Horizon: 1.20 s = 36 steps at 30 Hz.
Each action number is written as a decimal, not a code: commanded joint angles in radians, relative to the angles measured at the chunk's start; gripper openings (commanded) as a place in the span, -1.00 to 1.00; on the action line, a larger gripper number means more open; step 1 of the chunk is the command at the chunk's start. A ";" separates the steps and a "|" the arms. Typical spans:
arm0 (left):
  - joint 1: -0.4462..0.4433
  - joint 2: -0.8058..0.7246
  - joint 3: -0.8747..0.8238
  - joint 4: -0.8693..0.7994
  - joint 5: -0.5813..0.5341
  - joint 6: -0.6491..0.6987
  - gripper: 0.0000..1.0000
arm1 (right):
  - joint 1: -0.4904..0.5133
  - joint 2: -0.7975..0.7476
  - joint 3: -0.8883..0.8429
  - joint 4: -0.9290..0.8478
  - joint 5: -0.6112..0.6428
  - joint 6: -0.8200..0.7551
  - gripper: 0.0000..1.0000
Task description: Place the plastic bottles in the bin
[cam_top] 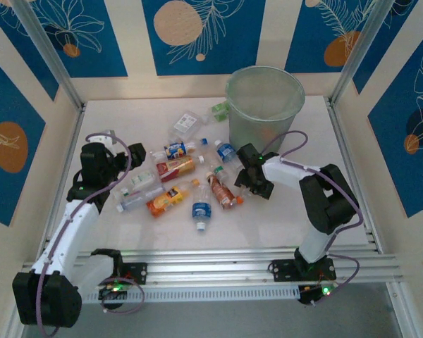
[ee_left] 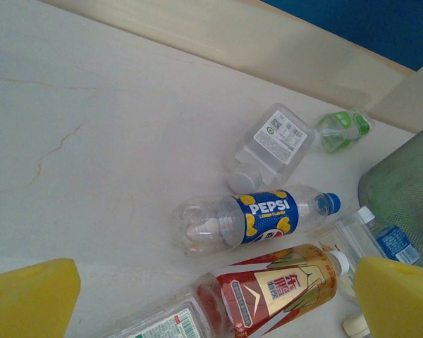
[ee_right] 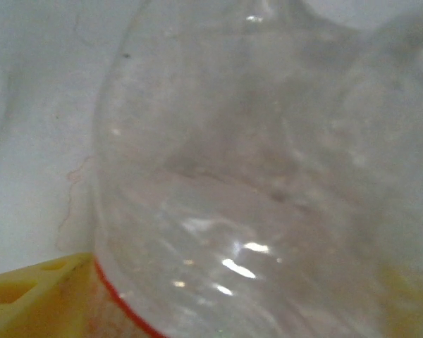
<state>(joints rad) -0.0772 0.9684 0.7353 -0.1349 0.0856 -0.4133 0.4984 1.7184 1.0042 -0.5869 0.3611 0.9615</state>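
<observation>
Overhead camera looks down; wrist cameras hug bottles (cam_top: pixel 175 167).

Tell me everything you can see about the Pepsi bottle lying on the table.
The Pepsi bottle is a small clear plastic bottle, seemingly empty, with a blue label carrying white lettering and yellow lemon shapes, and a blue cap. It lies on its side on the white table, cap pointing toward the bin, ribbed base away from it. A red-and-gold labelled bottle lies just beside it; whether they touch is unclear.
</observation>
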 commanded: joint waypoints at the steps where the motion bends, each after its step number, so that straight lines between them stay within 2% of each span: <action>1: -0.007 -0.001 -0.008 0.017 0.008 0.004 0.99 | -0.006 0.020 0.012 0.012 -0.019 0.022 0.58; 10: -0.007 -0.004 -0.008 0.013 0.006 0.004 0.99 | -0.004 -0.011 0.001 -0.009 0.015 0.027 0.21; 18: -0.007 -0.006 -0.002 0.008 0.002 0.002 0.99 | 0.025 -0.119 0.017 -0.138 0.132 0.025 0.13; 29: -0.007 -0.009 0.001 0.010 0.002 0.001 0.99 | 0.137 -0.394 0.141 -0.442 0.352 0.013 0.09; 36: -0.007 -0.008 0.002 0.017 -0.001 -0.002 0.99 | 0.189 -0.532 0.299 -0.477 0.430 -0.122 0.06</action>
<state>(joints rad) -0.0772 0.9680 0.7353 -0.1349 0.0853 -0.4133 0.6792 1.2278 1.2423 -1.0229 0.7109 0.9112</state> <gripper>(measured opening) 0.994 0.536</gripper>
